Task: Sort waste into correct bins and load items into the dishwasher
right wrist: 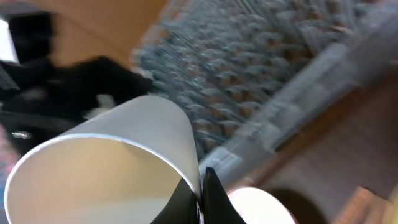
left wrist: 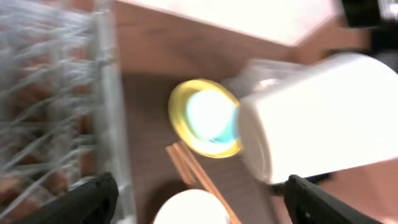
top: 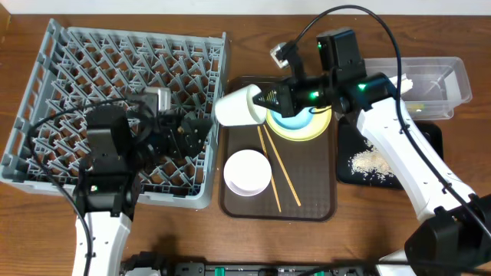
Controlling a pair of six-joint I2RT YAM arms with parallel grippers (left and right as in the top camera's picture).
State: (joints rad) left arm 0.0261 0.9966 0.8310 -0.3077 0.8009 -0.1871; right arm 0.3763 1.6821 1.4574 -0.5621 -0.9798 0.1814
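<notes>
The right pincer (top: 265,100) is clamped on the wall of a small white cup (top: 239,106) at its rim and holds it in the air, tipped on its side with the mouth away from the large square grey plastic dish rack (top: 69,92). The cup hangs over the top left corner of the brown serving tray (top: 307,207), just beside the rack's right edge. The left pincer (top: 188,134) hovers over the rack near that edge, fingers spread wide with nothing between them. On the brown tray lie a white bowl (top: 247,172), a pair of thin wooden chopsticks (top: 278,175) and a round yellow plate (top: 318,129) carrying a light blue bowl (top: 295,120). Further right on the wooden counter (top: 245,245) sit a clear rectangular plastic tub (top: 441,73) and a shallow black rectangular tray (top: 418,142) holding white rice-like scraps (top: 370,161)
</notes>
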